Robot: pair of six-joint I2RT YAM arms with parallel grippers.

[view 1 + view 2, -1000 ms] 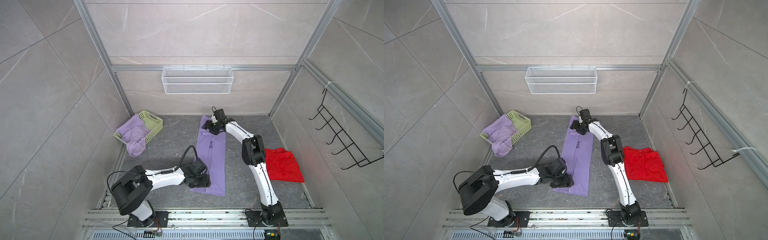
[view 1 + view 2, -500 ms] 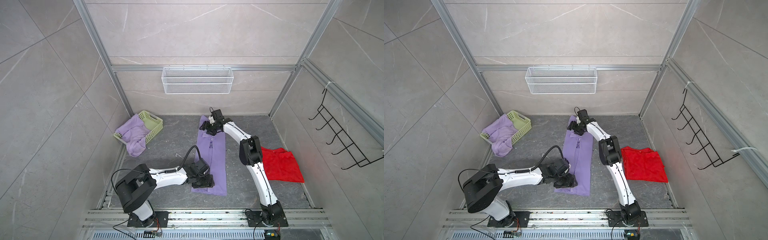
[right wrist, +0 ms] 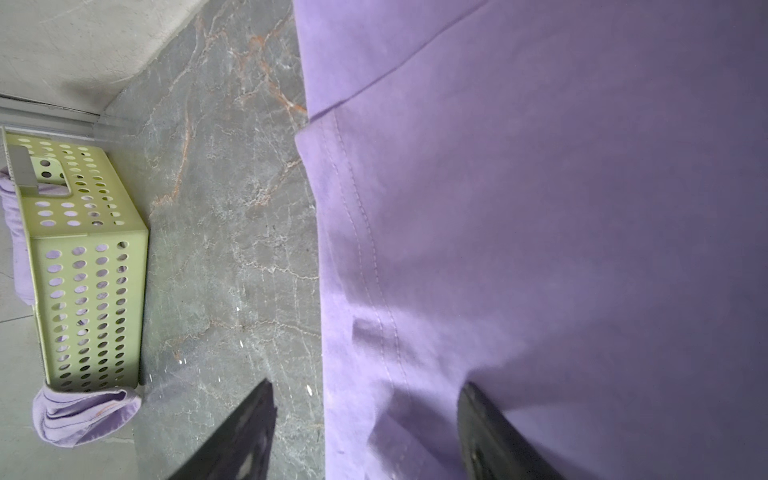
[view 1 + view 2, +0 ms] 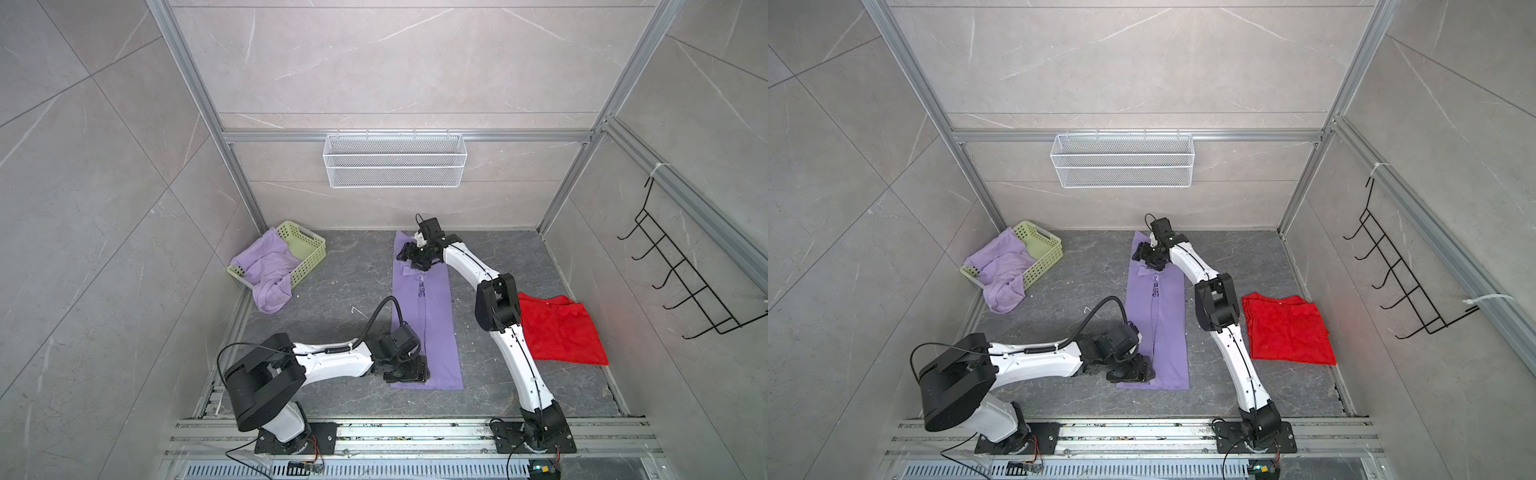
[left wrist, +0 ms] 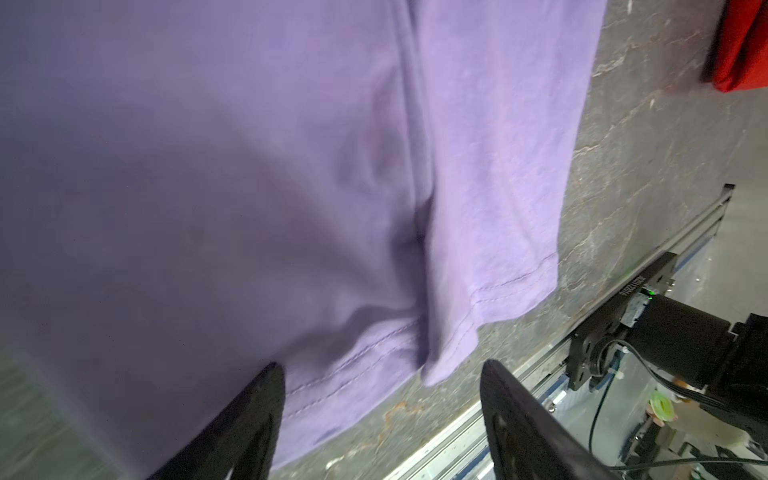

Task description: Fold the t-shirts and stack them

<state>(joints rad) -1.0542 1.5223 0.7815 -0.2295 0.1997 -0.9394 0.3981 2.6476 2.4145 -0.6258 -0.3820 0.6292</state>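
Observation:
A lilac t-shirt [image 4: 424, 316] [image 4: 1160, 320] lies on the dark floor, folded lengthwise into a long narrow strip. My left gripper [image 4: 409, 372] [image 4: 1133, 372] is low at the strip's near left corner. It is open [image 5: 381, 365], and the stitched hem of the t-shirt [image 5: 249, 166] runs between its fingers. My right gripper [image 4: 415, 259] [image 4: 1148, 257] sits at the far end, open [image 3: 366, 384]. One of its fingers is over bare floor and one over the t-shirt [image 3: 540, 208], straddling its side edge. Another lilac t-shirt spills out of the basket.
The pale green perforated basket [image 4: 305, 245] [image 4: 1044, 245] [image 3: 91, 270] stands in the far left corner. A red cloth [image 4: 561, 332] [image 4: 1287, 328] [image 5: 744, 41] lies right of the right arm. A white wire basket [image 4: 395, 166] hangs on the back wall and a black hook rack [image 4: 685, 282] on the right wall.
My left gripper has moved a little nearer at the strip's near left corner. My right gripper has shifted a little to the left at the far end. Both stay open.

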